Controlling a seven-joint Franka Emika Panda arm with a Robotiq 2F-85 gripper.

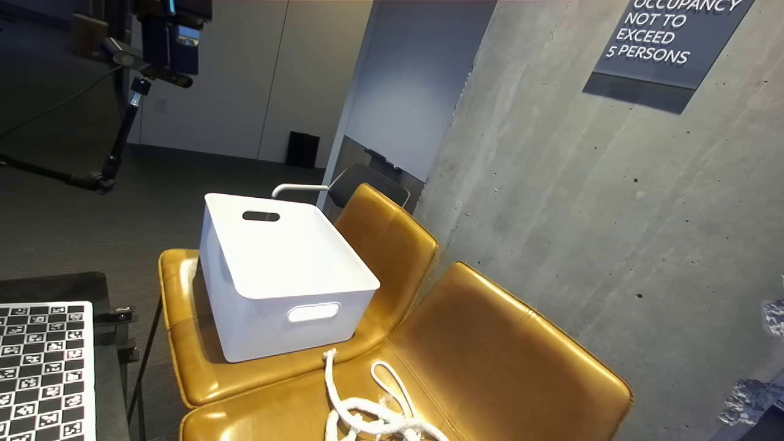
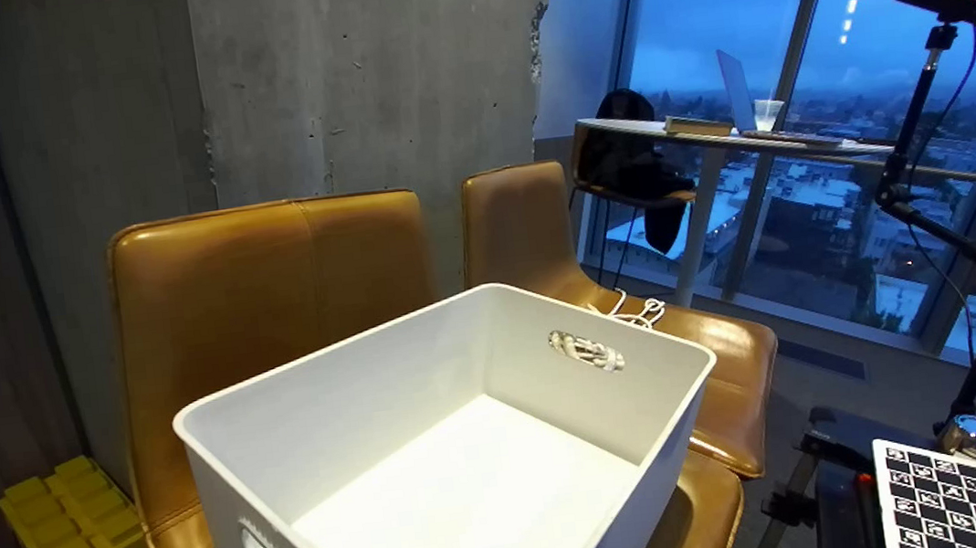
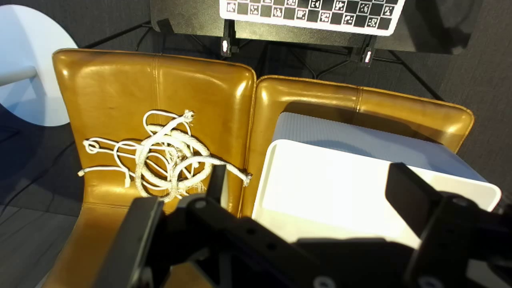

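At left in the wrist view, a coiled heap of white rope [image 3: 173,156] lies on a tan chair [image 3: 112,80], to the left of my claw [image 3: 308,186]. My claw is spread wide and grips nothing. The white bin [image 3: 340,180] shows behind the gap and extends rightward, its long axis running roughly left to right across the neighbouring chair [image 3: 328,94]. In an exterior view, from left: a board [image 1: 43,373] of coded squares; a wall sign [image 1: 661,52] reading "OCCUPANCY NOT TO EXCEED 5 PERSONS". I can read no brand.
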